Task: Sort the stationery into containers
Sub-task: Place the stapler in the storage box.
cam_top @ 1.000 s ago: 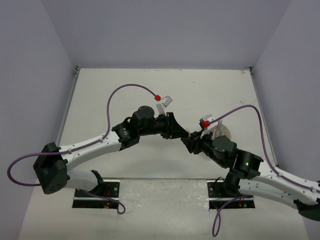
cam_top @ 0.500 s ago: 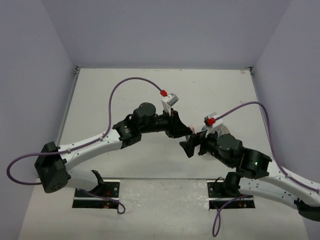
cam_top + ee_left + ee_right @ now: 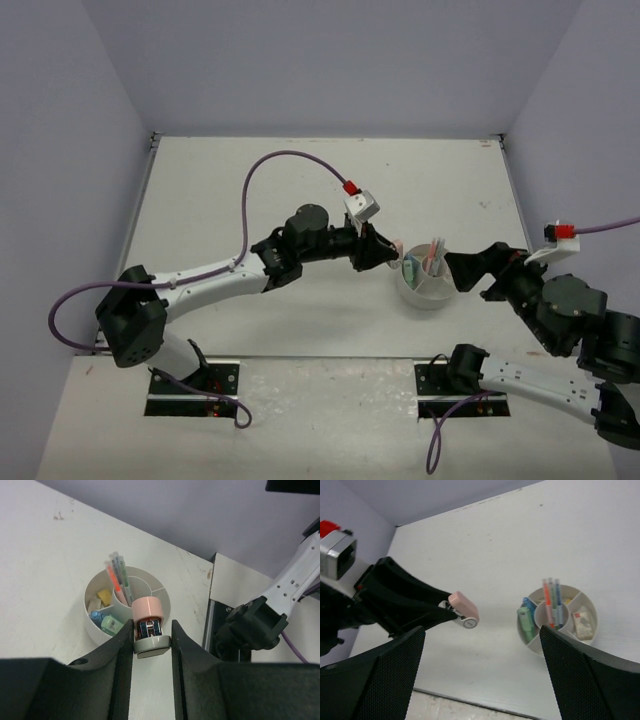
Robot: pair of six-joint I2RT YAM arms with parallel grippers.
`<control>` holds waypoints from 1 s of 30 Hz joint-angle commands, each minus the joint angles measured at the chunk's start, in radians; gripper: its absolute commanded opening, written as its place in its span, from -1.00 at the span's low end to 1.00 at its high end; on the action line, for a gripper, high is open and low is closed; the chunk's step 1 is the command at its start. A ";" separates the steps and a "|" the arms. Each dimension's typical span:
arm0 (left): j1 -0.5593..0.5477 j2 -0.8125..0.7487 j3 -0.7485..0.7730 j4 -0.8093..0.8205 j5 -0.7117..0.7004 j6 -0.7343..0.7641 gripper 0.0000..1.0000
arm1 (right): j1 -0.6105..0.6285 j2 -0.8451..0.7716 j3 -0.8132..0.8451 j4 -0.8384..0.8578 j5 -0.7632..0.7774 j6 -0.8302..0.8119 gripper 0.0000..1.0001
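A pink finger-sized piece (image 3: pixel 148 615) with a grey round end is clamped between my left gripper's (image 3: pixel 151 625) fingers. It hangs above the table just left of the container (image 3: pixel 425 300), a round white divided cup. The cup (image 3: pixel 97 632) holds thin pens (image 3: pixel 117 575) upright in its centre. Around them lie a green piece (image 3: pixel 111 625), a blue piece (image 3: pixel 96 617) and a tan block (image 3: pixel 104 596). My right gripper (image 3: pixel 462 272) stands wide open and empty, right of the cup. From its wrist I see the pink piece (image 3: pixel 464 609) and the cup (image 3: pixel 535 647).
A white block with red print (image 3: pixel 581 620) lies in the cup's right compartment. Lilac walls (image 3: pixel 110 120) close in the table on three sides. The arm bases and their mounting plates (image 3: pixel 190 385) sit along the near edge.
My right gripper has opened and drawn back to the right, uncovering the cup. My left gripper has travelled right with the pink piece, up to the cup's left side.
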 commanded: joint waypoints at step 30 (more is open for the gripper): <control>-0.218 0.510 0.359 0.084 -0.078 0.566 -0.95 | 0.003 0.054 0.101 -0.280 0.256 0.097 0.98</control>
